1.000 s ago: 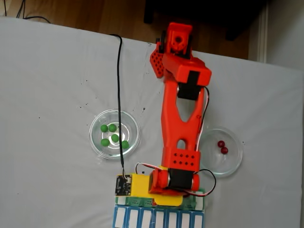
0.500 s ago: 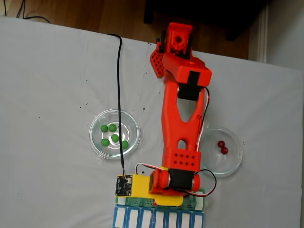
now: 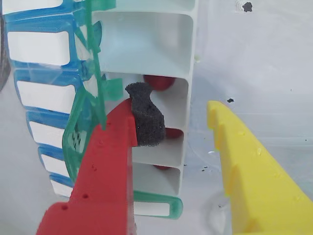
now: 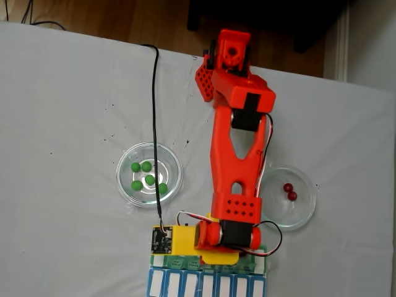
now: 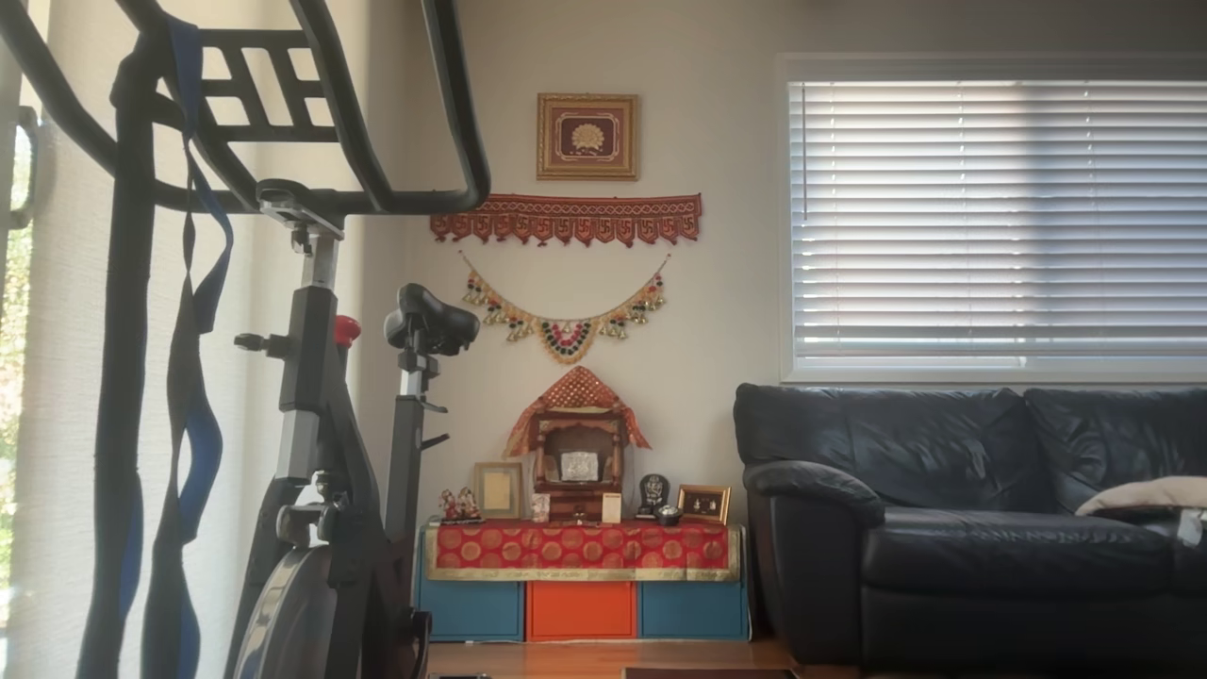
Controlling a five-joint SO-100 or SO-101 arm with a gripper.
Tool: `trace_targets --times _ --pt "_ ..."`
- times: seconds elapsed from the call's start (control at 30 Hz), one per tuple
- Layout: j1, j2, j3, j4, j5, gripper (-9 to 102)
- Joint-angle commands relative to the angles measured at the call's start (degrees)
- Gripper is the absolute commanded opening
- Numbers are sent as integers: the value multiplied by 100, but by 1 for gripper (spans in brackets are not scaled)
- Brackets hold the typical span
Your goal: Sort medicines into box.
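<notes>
- The gripper (image 3: pixel 173 115) hangs over the pill box (image 3: pixel 188 54), its jaws wide apart and holding nothing.
- In the wrist view the red finger (image 3: pixel 105 166) carries a dark foam pad (image 3: pixel 144 115) at its tip, which sits over an open white compartment; the yellow finger (image 3: pixel 249 171) stands off to the right, over the bare white cloth (image 3: pixel 264 58) beside the box.
- Dark red balls lie in the open compartments: one (image 3: pixel 159 81) just above the foam pad, one (image 3: pixel 173 132) partly hidden behind it, and one (image 3: pixel 161 167) in the next compartment down.
- The green lids (image 3: pixel 93 63) stand flipped up along the left of those compartments, and the blue-lidded row (image 3: pixel 36 44) runs beyond them.
- In the fixed view the box (image 4: pixel 207 284) lies at the bottom edge of the cloth-covered table (image 4: pixel 62 124), with the red arm (image 4: pixel 235 161) reaching down over it from the top edge.
- A clear dish (image 4: pixel 127 185) left of the arm holds five green balls (image 4: pixel 150 179).
- A second clear dish (image 4: pixel 303 213) right of the arm holds two dark red balls (image 4: pixel 289 191).
- A black cable (image 4: pixel 154 111) runs down across the left dish to the yellow wrist block (image 4: pixel 182 240).
- The other view shows a room with an exercise bike (image 5: pixel 330 453), a dark sofa (image 5: pixel 971 509) and a window blind (image 5: pixel 990 217).
</notes>
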Motion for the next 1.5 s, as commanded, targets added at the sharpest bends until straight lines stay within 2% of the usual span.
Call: trace_targets --times 0.0,0.17,0.43,0.57,0.7,0.83,1.0,1.23,1.47 --pt "-123 352 -536 141 -149 13" --pt "-193 387 -712 413 -343 1" --pt "-563 1222 -88 598 -483 1" --pt "-940 1951 677 369 -369 1" --pt "-1459 2426 1107 545 -272 2" --pt "-1907 3059 2118 141 -264 2" --pt "-2329 3542 2663 79 -264 2" --pt "-2944 3955 3261 9 -211 2" --pt "-3164 3894 3656 -105 -264 2"
